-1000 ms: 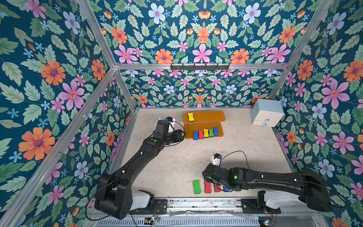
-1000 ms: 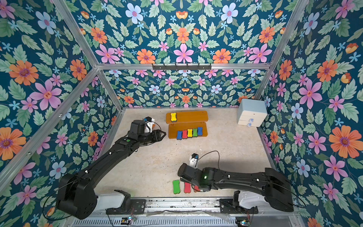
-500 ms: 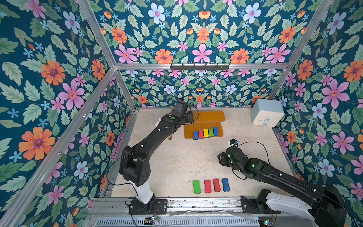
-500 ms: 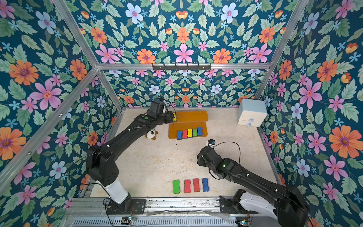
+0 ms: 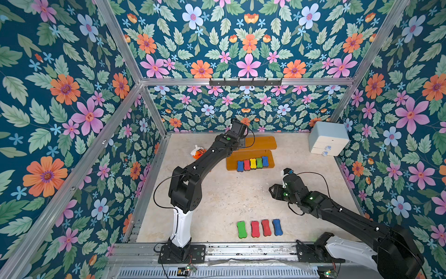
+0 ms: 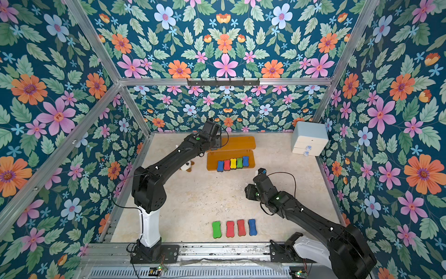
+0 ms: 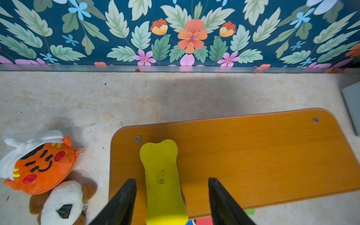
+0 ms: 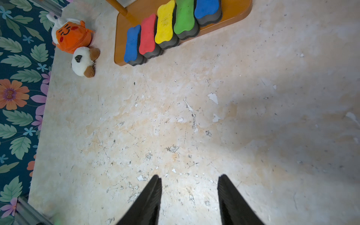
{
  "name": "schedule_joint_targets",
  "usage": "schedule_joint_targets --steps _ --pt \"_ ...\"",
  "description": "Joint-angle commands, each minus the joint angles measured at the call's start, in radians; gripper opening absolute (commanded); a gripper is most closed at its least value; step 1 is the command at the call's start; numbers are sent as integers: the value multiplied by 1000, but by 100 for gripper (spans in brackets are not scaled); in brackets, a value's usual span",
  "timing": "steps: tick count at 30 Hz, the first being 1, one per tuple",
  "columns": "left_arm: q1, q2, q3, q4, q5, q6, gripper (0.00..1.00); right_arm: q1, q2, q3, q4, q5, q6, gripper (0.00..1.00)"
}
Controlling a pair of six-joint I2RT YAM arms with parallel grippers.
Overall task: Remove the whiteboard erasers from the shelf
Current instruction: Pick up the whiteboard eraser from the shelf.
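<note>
Whiteboard erasers in three lots; five (image 5: 253, 163) packed side by side on the lower board of the shelf (image 5: 263, 143), just below centre frame in both top views, running blue, red, yellow, green, blue, dark undersides down; four more (image 5: 266, 227) flat on the table (image 5: 217, 205) at lower centre, green, red, red, blue, slightly apart; one yellow eraser (image 7: 163, 181) alone on the upper board, seen only from the left wrist, hidden under the left arm (image 5: 205, 157) in the top views. Left gripper (image 7: 171, 179) over that upper board, jaws spread, one finger each side of the yellow eraser, seemingly not yet touching the foam, though hard to judge from this angle. Right gripper (image 8: 189, 176) right of centre frame, jaws parted, holding nothing, bare table beneath. Orange plush (image 7: 39, 165) and brown-white plush (image 7: 62, 202) touching each other on the table just beside the shelf's end; pale drawer box (image 5: 328, 139) at upper right of the floor, well apart from the shelf.
</note>
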Motion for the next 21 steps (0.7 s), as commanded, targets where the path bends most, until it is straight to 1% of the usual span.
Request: schedule_joint_targets --steps 1,5,8,12,21 --pt "-1 12 8 -13 -49 2 64 -13 1 -2 26 -35 -22 51" --pt "-1 21 8 -9 -57 -1 64 -18 4 3 26 -40 -23 52" --pt "-1 32 10 -6 -42 -1 64 -16 7 3 28 -44 -19 51" --pt "-1 43 11 -8 -42 -17 59 -17 8 4 30 -50 -12 51" --pt "0 59 11 -12 -57 -33 54 -17 1 3 26 -60 2 51"
